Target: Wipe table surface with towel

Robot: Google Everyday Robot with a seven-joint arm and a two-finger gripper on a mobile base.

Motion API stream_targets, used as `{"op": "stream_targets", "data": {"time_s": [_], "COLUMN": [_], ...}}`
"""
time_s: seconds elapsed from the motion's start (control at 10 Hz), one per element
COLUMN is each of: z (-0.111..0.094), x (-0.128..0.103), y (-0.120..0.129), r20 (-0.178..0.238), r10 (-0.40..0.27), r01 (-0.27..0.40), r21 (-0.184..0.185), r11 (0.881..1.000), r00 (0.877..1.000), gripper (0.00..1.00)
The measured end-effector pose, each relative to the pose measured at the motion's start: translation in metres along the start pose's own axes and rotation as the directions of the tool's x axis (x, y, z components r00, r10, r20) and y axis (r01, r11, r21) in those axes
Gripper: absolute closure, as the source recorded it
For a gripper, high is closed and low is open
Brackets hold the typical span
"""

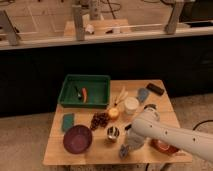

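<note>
- Foremost, the gripper (128, 145) points down at the front edge of the surface (95, 154), right of centre, on the end of a white arm (170, 136) that reaches in from the lower right.
- Jaws: together; whether any cloth is pinched between them cannot be told.
- Towel (123, 152): a grey-blue bunch on the wood directly at the gripper's tip, just right of the metal cup (113, 133).
- Red-orange bowl (163, 146): at the front right, partly hidden behind the arm.
- Dark purple bowl (77, 138): front left, with the dark green sponge pad (68, 121) just behind it.
- Centre: a dark cluster of grapes (100, 120), a yellow-orange fruit (114, 113) and a white cup (131, 105).
- Green tray (66, 86): back left, holding a small orange item (84, 93).
- Back right: a grey-blue cloth (143, 94) beside a black object (155, 89).
</note>
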Motion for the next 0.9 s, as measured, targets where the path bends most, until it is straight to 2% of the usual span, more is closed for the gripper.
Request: {"op": "stream_targets", "data": {"time_s": [0.2,0.4,0.5,0.7,0.8,0.9], "z": [-0.014,-0.014,-0.01,0.0,0.001,0.0], "x": [0.007,0.027,0.037,0.054,0.063,0.063], "y": [0.024,0.039,0.041,0.03,0.022,0.023], "r20": [-0.017,-0.034,-0.042,-0.053,-0.051,-0.053], "r10": [0.009,0.051,0.066,0.11,0.129,0.128], "r01": [-0.009,-0.052,-0.068,-0.112,-0.13,-0.129], "r21": [-0.021,-0.031,-0.036,-0.033,-0.019,-0.02], "r11": [1.0,0.998,0.997,0.993,0.991,0.991], "r00": [1.0,0.998,0.997,0.993,0.99,0.99], "gripper": [1.0,1.0,1.0,1.0,1.0,1.0]}}
